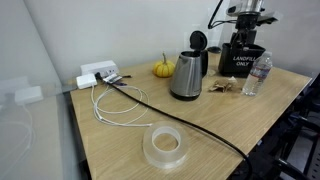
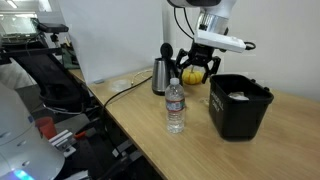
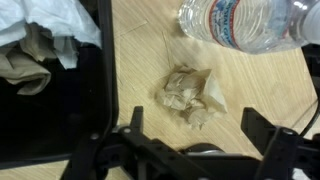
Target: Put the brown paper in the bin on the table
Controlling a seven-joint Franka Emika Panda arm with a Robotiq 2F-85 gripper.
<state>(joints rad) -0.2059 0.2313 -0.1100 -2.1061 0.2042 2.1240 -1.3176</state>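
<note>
Hanging over the far end of the counter point(image 1: 110, 140), the claw point(image 3: 192, 125) is released: in the wrist view its two dark fingers point(image 3: 135, 125) stand wide apart with nothing held between them. The brown paper point(image 3: 192, 95) lies crumpled on the bare wood below the claw, roughly centred between the two fingers; the fingertips do not touch the counter. The paper is outside the bin point(image 3: 100, 80), just beside its black wall, and a clear water bottle point(image 3: 250, 22) lies close on its other side. Inside the bin, white and tan scraps already show. In an exterior view the claw point(image 1: 245, 42) sits in front of the bin point(image 1: 243, 62) with its white lettering, the paper point(image 1: 221, 88) a small tan lump between the steel kettle point(image 1: 187, 75) and the bottle point(image 1: 258, 75). A small orange pumpkin point(image 1: 163, 69) stands beside the kettle, and a roll of clear tape point(image 1: 165, 147) lies well apart near the front edge.
</note>
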